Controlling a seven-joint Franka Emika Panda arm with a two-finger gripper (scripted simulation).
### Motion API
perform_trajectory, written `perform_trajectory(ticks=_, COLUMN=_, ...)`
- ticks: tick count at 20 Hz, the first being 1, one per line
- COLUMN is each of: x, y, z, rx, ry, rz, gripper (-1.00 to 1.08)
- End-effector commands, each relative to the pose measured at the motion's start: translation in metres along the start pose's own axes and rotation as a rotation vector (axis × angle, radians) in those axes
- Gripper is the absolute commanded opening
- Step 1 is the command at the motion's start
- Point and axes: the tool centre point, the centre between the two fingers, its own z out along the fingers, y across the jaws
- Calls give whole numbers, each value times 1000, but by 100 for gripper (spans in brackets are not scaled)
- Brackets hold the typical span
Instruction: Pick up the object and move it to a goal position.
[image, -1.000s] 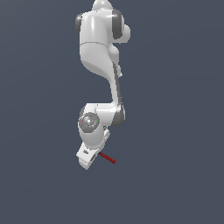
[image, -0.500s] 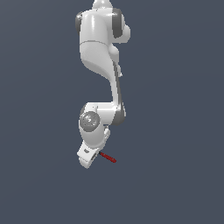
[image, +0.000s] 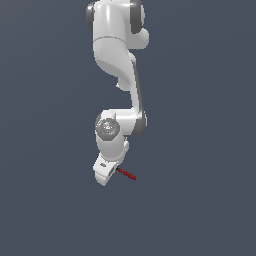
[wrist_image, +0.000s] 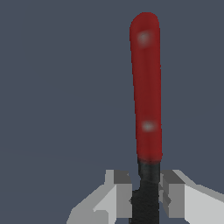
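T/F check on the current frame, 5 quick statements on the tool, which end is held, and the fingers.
1. The fingers sit on either side of the stick tool's black end. True.
2. The tool's red half is the part clamped. False: the red half juts free beyond the gripper.
3. In the exterior view the tool sticks out toward that view's right of the gripper. True.
4. The tool is blue and yellow. False: it is red and black.
5. The gripper is wide open with nothing between the fingers. False: it is closed on the tool.
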Motion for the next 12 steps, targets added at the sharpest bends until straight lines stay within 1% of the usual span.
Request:
perform_trajectory(ticks=1, x=2, y=-11, z=-8, rx=-1, ry=0, rz=0, gripper=-100)
perform_trajectory(ticks=12, x=11, y=-79, z=-52, rx=-1, ry=-1, rz=0, gripper=-100)
